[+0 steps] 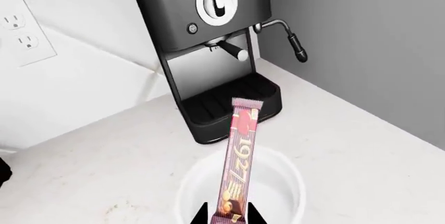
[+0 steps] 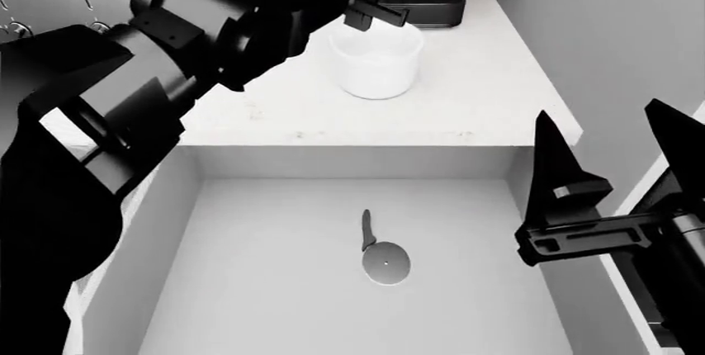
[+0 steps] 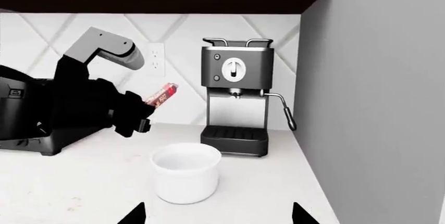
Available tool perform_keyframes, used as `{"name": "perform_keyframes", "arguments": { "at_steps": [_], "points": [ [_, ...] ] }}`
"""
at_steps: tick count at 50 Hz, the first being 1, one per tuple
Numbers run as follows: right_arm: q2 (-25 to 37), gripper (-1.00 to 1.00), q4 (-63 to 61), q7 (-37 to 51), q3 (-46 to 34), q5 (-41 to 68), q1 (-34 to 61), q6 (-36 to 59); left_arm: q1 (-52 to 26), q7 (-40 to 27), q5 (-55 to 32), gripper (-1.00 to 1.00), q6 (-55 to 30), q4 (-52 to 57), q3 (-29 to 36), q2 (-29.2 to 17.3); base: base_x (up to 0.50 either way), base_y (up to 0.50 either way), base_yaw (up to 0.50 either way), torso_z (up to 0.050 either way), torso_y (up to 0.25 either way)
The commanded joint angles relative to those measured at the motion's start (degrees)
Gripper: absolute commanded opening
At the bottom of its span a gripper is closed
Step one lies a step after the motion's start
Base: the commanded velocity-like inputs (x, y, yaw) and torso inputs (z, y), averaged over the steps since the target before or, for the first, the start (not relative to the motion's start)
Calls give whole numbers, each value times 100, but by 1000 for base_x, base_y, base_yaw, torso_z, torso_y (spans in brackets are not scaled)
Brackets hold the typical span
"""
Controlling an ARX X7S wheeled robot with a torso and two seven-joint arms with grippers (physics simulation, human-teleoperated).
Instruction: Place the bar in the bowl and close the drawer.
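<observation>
A kitchen: espresso machine (image 3: 236, 96) on white counter (image 3: 83, 182) (tiled backsplash (image 3: 41, 41) behind)

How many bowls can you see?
1. The white bowl sits on the counter in front of the coffee machine, just under the snack bar the left gripper holds. Others could hide behind the arm.

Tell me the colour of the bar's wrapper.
Red, with pale lettering and dark ends. The bar, held in the left gripper, shows best in the left wrist view.
</observation>
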Motion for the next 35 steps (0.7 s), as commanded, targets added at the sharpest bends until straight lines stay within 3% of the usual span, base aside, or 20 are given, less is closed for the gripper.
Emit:
{"name": "perform_keyframes", "arguments": {
  "at_steps": [1, 21, 33, 34, 35],
  "points": [
    [-208, 100, -19, -96, 234, -8, 26, 80, -148, 24, 222, -100, 33, -31, -196, 132, 0, 0, 0, 0, 0],
    [-557, 100, -20, -292, 594, -78, -124, 450, 45, 72, 477, -100, 4, 69, -221, 132, 0, 0, 0, 9, -215],
    [-704, 100, -9, -312, 681, -52, -97, 626, 36, 130, 450, -100, 50, 71, -217, 132, -1, 0, 0, 0, 0],
    [-721, 100, -5, -323, 685, -63, -99, 642, 35, 133, 444, 100, 19, 73, -219, 132, 0, 0, 0, 0, 0],
    [-734, 100, -6, -329, 694, -68, -104, 656, 33, 136, 441, 100, 6, 74, -220, 132, 0, 0, 0, 0, 0]
  ]
}}
